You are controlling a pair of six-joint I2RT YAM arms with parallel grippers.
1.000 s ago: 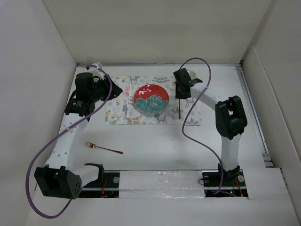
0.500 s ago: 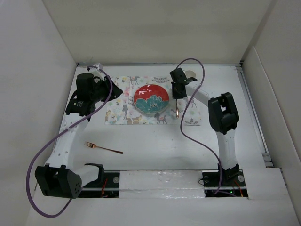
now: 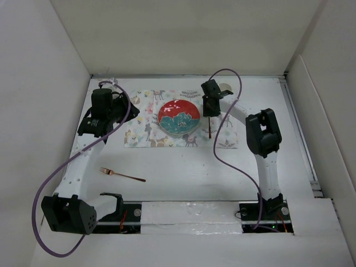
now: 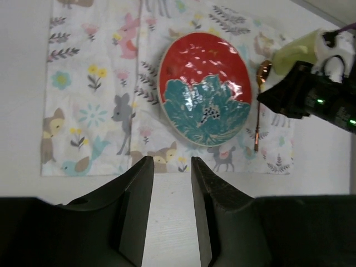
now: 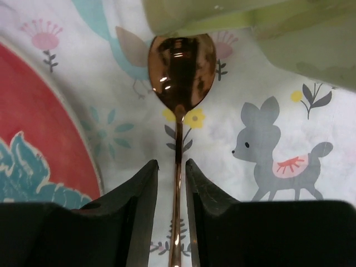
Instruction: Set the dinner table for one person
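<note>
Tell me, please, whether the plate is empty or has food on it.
Empty. The left wrist view shows the plate whole, only its red and teal flower pattern, nothing on it.

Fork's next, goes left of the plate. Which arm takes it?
Left. The fork lies on the table's left side, by the left arm; left gripper is open and empty. Right gripper straddles the spoon beyond the plate.

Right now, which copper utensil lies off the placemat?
The fork, on the bare table; the spoon is on the placemat beside the plate.
</note>
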